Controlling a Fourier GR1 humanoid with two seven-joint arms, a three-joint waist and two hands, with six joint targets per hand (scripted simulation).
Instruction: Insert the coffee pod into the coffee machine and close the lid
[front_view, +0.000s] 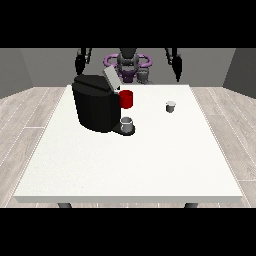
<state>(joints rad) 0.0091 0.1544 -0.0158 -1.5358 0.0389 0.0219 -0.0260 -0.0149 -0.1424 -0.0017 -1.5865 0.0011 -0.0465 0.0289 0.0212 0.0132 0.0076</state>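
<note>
A black coffee machine (95, 102) stands on the white table (130, 160), left of centre, its grey lid (110, 78) tilted up and open. A red part (126, 99) sticks out at its right side, and a grey cup (127, 124) rests on its base in front. The small grey coffee pod (170, 106) sits on the table to the right, apart from the machine. Both hands hang beside the robot's body behind the table's far edge: the hand at the view's left (80, 63) and the hand at the view's right (177, 63). Neither touches anything.
The robot's torso (128, 62) with purple parts stands behind the table's far edge. Wooden floor surrounds the table. Bare white tabletop stretches in front of the machine and the pod.
</note>
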